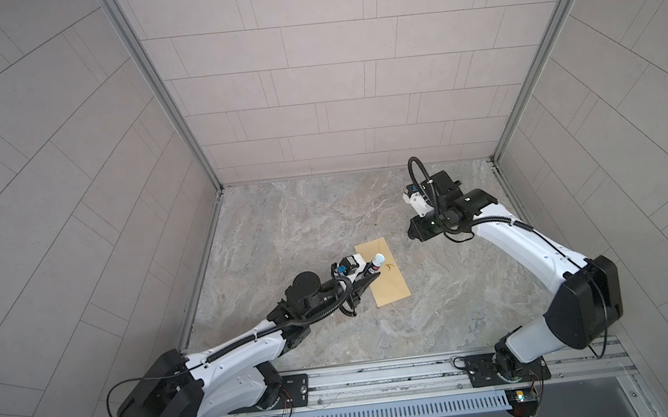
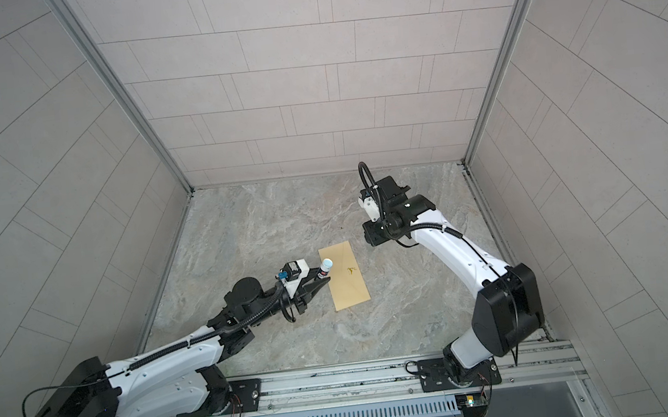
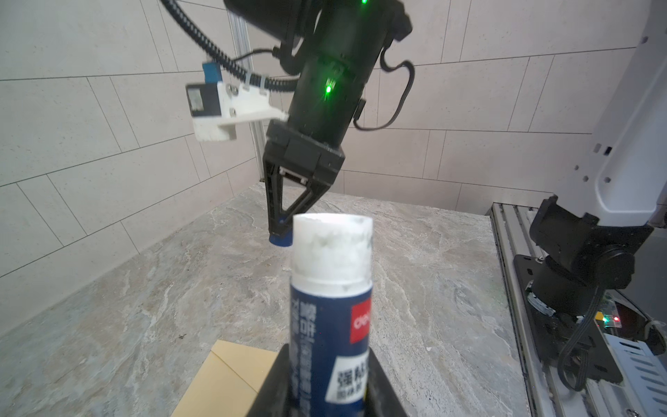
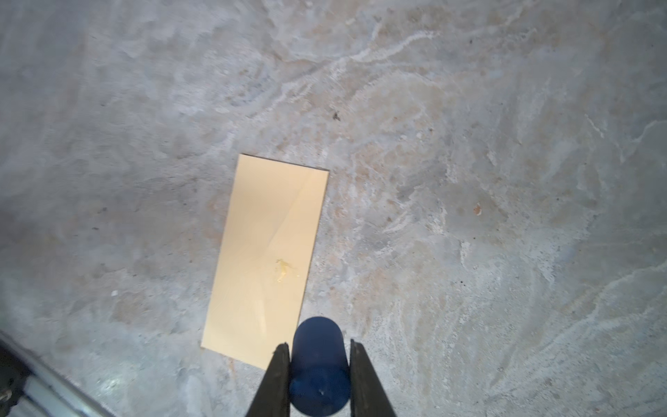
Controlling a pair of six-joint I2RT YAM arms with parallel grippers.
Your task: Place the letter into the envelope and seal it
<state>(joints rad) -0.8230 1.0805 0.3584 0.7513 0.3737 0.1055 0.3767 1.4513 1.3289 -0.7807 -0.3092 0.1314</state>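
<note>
The yellow-tan envelope (image 1: 387, 279) (image 2: 350, 287) (image 4: 267, 231) lies flat on the marble table, with a small yellowish smear (image 4: 283, 270) on it. No letter shows in any view. My left gripper (image 1: 369, 281) (image 3: 328, 364) is shut on a blue glue stick (image 1: 374, 265) (image 2: 324, 270) (image 3: 330, 310), whose white glue end is uncapped and stands over the envelope's left edge. My right gripper (image 4: 319, 348) (image 3: 279, 231) hangs above the table beyond the envelope's far right corner. It is shut on the dark blue cap (image 4: 319, 364) (image 3: 280, 241).
Tiled walls close the cell at the left, back and right. An aluminium rail (image 1: 381, 374) with both arm bases runs along the front edge. The right arm's base (image 3: 577, 260) stands near that rail.
</note>
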